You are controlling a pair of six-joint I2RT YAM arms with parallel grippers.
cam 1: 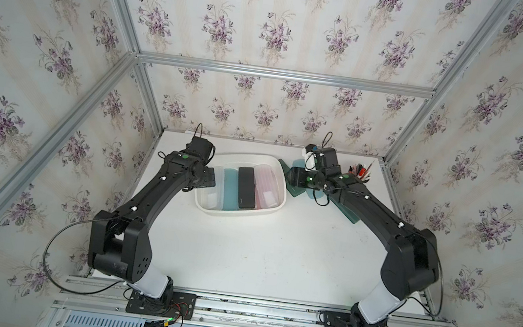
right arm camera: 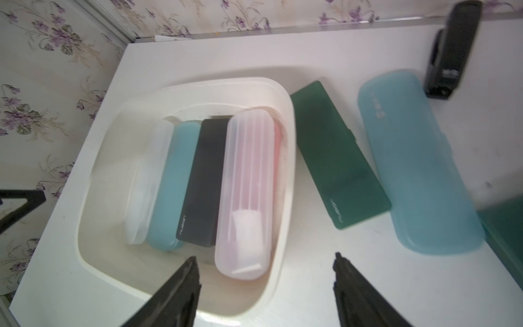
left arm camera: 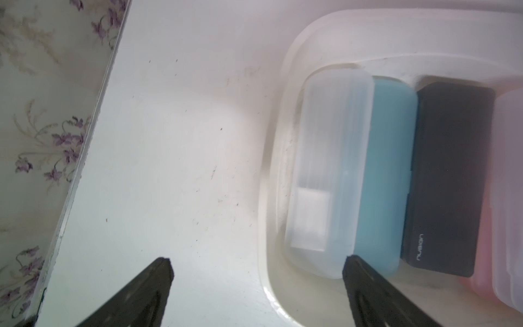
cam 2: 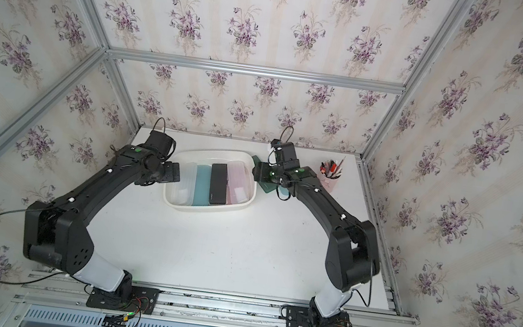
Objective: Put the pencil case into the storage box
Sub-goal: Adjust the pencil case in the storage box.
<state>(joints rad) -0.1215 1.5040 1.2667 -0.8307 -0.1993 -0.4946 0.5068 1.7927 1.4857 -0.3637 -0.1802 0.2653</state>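
The storage box is a shallow white tub at the back middle of the table. Side by side inside it lie a clear pencil case, a teal one, a black one and a pink-tinted clear one. Outside, just right of the tub, lie a dark green pencil case and a light blue one. My left gripper hangs open and empty over the tub's left rim. Over the tub's right rim hangs my right gripper, open with nothing between its fingers.
A black stapler lies beyond the light blue case. Another dark green case lies under my right arm. A pink pen cup with pens stands at the back right. Papered walls close in the table's back and sides.
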